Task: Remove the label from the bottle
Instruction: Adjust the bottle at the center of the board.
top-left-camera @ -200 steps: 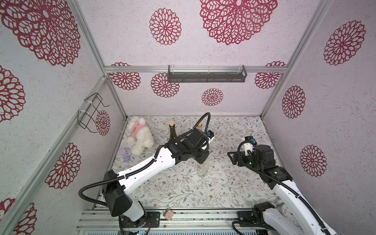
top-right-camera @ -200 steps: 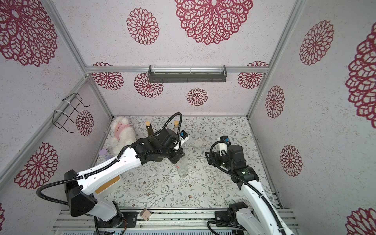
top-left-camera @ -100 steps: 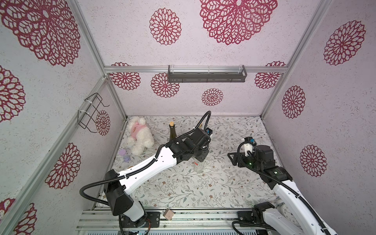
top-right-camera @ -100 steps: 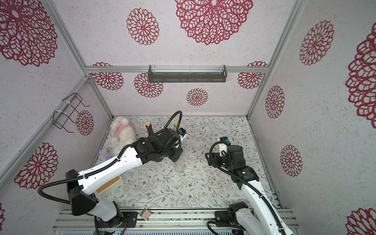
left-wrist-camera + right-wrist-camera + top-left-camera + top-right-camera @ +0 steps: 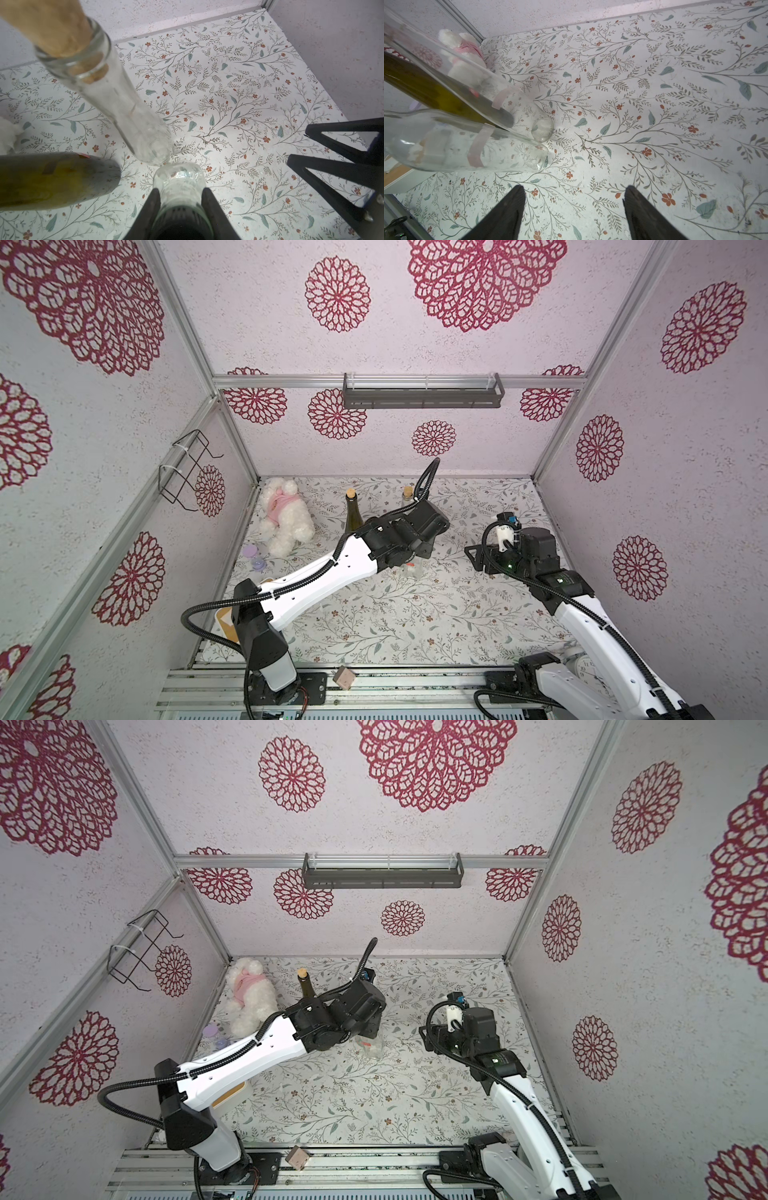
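While both arms hang over the floral table point(image 5: 415, 622), I count three bottles, two of clear glass and one olive-green, plus one plush toy point(image 5: 284, 514) at the back left corner. The green bottle point(image 5: 352, 512) and the corked clear bottle point(image 5: 408, 497) stand near the table's back edge. The second clear bottle point(image 5: 409, 570), with a pink tape label point(image 5: 476, 150) around it, is just in front of them, clamped between the fingers of my left hand point(image 5: 180, 199). My right hand point(image 5: 573, 209) is spread wide and empty, off to that bottle's right, not touching it.
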